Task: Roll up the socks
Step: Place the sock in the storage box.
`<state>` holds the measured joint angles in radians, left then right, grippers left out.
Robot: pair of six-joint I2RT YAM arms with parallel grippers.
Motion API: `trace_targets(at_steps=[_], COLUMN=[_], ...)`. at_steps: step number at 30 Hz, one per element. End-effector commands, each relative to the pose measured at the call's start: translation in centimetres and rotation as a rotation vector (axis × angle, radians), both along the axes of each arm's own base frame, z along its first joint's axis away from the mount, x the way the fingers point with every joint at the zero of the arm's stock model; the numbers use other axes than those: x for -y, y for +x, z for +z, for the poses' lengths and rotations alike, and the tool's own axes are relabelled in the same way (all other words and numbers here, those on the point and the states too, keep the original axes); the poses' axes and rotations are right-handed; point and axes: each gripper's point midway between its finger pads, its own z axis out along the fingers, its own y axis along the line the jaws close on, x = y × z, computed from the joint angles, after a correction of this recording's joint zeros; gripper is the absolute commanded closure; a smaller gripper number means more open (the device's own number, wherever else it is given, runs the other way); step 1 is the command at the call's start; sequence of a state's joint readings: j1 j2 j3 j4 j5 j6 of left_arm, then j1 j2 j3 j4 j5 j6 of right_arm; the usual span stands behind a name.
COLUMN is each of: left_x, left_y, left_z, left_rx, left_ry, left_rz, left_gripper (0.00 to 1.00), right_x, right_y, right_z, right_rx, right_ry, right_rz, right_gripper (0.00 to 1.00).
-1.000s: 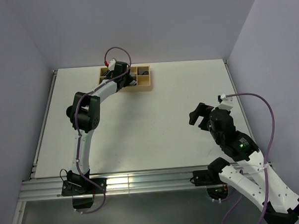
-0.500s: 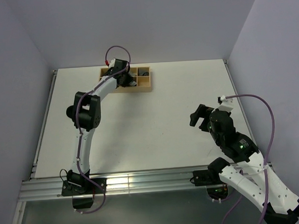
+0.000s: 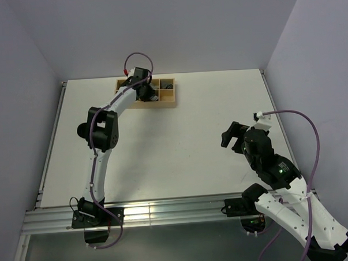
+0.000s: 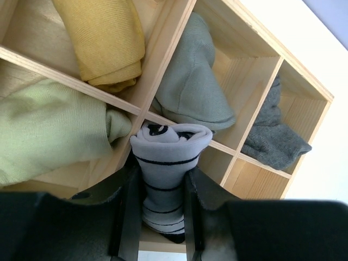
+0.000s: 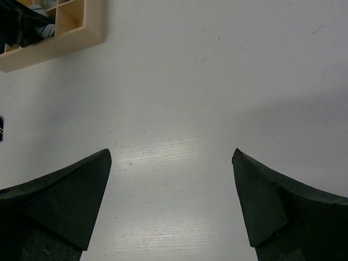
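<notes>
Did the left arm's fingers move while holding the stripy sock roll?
Yes, a little. The left fingers, gripping the striped sock roll, barely shifted over the wooden tray.

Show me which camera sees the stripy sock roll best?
Left wrist view: the stripy sock roll sits close up, pinched in the left end effector. The top view hides it under the arm; the right wrist view is too far away to make it out.

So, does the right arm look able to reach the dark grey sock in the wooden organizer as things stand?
Probably not: the right gripper hangs open over the table far from the wooden organizer, and the left gripper, shut on a striped sock roll, hangs over it.
</notes>
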<state>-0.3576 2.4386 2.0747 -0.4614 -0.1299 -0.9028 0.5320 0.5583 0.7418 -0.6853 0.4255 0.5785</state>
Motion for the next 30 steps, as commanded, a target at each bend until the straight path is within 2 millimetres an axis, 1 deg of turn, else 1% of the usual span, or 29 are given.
trace_targets(at_steps=[1,2,3,6,8,11,12,15,18,19,21,22,24,25,26,27,30], left_x=[-4.9,-5.1,-5.6,-6.4,-6.5,-6.2,-6.1,-6.0,-6.0,-6.0,-6.0,-6.0,-6.0,-6.1,-6.1,-6.2,-6.3], left_y=[-7.8,-8.1,-8.8,-9.7,-9.8,-9.6,-9.2,-9.3,-9.5,-9.6,-9.7,-9.7,-9.9,-9.9,-9.8,-9.7,-9.0], left_z=[-7.7,-7.6,-7.3,-6.9,-6.9,-7.0,-7.1,-7.8,-8.4,-8.5,-8.7,-8.6,-8.5,-8.3,-7.6,-7.1,-4.9], left_rx=[-0.351,-0.355,-0.372,-0.388,-0.388,-0.402,-0.399,-0.421,-0.434,-0.436,-0.443,-0.445,-0.453,-0.453,-0.438,-0.428,-0.377], left_ry=[0.191,0.197,0.212,0.225,0.22,0.188,0.184,0.174,0.165,0.165,0.164,0.165,0.165,0.164,0.166,0.167,0.165], left_rz=[0.001,-0.008,-0.009,-0.015,-0.014,-0.012,-0.008,-0.009,-0.011,-0.016,-0.023,-0.026,-0.029,-0.03,-0.026,-0.024,-0.019], left_gripper=[0.86,0.86,0.87,0.87,0.86,0.78,0.73,0.67,0.63,0.62,0.57,0.57,0.5,0.5,0.49,0.46,0.45], right_x=[0.7,0.7,0.7,0.9,1.0,0.7,0.6,0.6,0.6,0.6,0.5,0.5,0.4,0.4,0.4,0.4,0.3], right_y=[-0.1,-0.1,-0.2,-0.3,-0.3,-0.3,-0.3,-0.3,-0.4,-0.4,-0.5,-0.5,-0.4,-0.4,-0.4,-0.4,-0.4], right_z=[-0.4,-0.3,-0.3,-0.2,-0.3,-0.6,-0.7,-0.8,-1.2,-1.2,-1.3,-1.2,-1.0,-1.0,-1.0,-0.9,-1.0], right_rx=[0.002,0.004,0.007,0.011,0.011,0.008,0.006,0.001,-0.003,-0.002,-0.001,0.003,0.009,0.009,0.007,0.01,0.008], right_ry=[-0.011,-0.009,-0.007,-0.007,-0.007,-0.002,-0.001,0.0,-0.001,0.002,0.007,0.011,0.013,0.012,0.01,0.011,0.013], right_rz=[-0.027,-0.028,-0.03,-0.036,-0.037,-0.027,-0.023,-0.023,-0.023,-0.023,-0.016,-0.017,-0.013,-0.012,-0.011,-0.011,-0.004], right_gripper=[0.0,0.0,0.0,0.0,0.0,0.0,0.0,0.0,0.0,0.0,0.0,0.0,0.0,0.0,0.0,0.0,0.01])
